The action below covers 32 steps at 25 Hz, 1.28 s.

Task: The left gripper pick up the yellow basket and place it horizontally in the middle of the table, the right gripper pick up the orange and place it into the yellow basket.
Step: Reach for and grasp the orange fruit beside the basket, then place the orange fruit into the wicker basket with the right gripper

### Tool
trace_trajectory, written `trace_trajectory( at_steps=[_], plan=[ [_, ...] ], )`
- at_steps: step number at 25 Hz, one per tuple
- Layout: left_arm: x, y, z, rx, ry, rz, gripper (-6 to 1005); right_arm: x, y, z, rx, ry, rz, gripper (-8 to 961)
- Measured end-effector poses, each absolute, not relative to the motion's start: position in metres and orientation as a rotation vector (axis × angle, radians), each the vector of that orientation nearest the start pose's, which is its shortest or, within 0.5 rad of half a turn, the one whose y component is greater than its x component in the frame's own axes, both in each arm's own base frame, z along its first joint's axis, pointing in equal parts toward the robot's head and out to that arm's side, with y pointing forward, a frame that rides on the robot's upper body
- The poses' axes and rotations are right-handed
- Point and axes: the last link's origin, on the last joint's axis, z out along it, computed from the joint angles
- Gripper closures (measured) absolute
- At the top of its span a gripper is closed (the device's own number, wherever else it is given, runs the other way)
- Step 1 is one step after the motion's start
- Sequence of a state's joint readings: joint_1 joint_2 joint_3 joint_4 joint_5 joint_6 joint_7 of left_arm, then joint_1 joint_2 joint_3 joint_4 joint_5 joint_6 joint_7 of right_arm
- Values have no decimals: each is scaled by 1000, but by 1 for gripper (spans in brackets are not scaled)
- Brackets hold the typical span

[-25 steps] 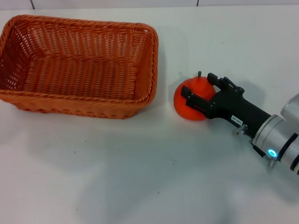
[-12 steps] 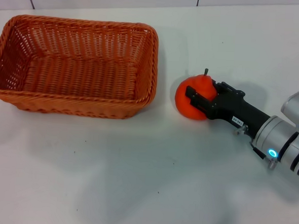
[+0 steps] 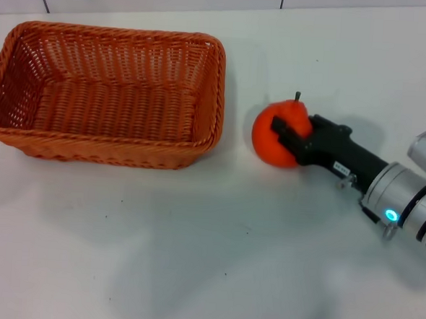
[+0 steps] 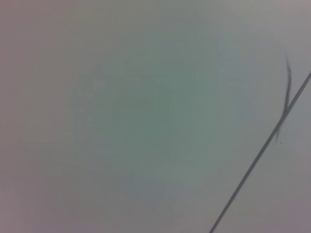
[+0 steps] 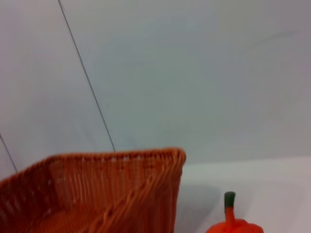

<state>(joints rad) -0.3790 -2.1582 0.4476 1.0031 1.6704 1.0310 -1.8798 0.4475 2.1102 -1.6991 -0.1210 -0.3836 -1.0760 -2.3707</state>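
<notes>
The basket [image 3: 105,95], orange-brown wicker, sits on the white table at the left in the head view; its rim also shows in the right wrist view [image 5: 112,167]. The orange [image 3: 272,140] is just right of the basket, and its stem and top show in the right wrist view [image 5: 233,221]. My right gripper [image 3: 290,133] is shut on the orange, reaching in from the right, and the orange still rests on the table. The left gripper is out of view; the left wrist view shows only a blank pale surface.
The white table [image 3: 214,261] extends in front of the basket and the orange. A tiled wall [image 5: 194,73] with dark seams stands behind the table.
The right gripper's fingers closed around the orange, and the orange has shifted slightly right with the gripper. The basket has not moved.
</notes>
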Motion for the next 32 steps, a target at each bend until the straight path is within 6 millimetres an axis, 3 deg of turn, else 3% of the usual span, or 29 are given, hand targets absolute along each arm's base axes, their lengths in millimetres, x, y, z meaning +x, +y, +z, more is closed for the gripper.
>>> trace_trajectory(
  at_steps=[7,10,13,17,26,32],
  plan=[
    [-335,354,146,-1510,-1081,-985,357,292,322,-42,-769,-1918,-979,534],
    [-337,352,146,-1500,-1083,-987,357,279,329,-20,-677,-1802,-984,560],
    [-338,351,146,-1497,-1085,-988,357,262,337,-13,-622,-1771,-930,591],
    [-338,351,145,-1507,-1076,-982,357,232,353,-24,-598,-1836,-799,620],
    [-333,353,139,-1539,-1073,-989,358,164,380,-71,-561,-2108,-514,658],
    [-329,355,135,-1573,-1055,-981,358,148,384,-85,-604,-2204,-407,717]
  ],
)
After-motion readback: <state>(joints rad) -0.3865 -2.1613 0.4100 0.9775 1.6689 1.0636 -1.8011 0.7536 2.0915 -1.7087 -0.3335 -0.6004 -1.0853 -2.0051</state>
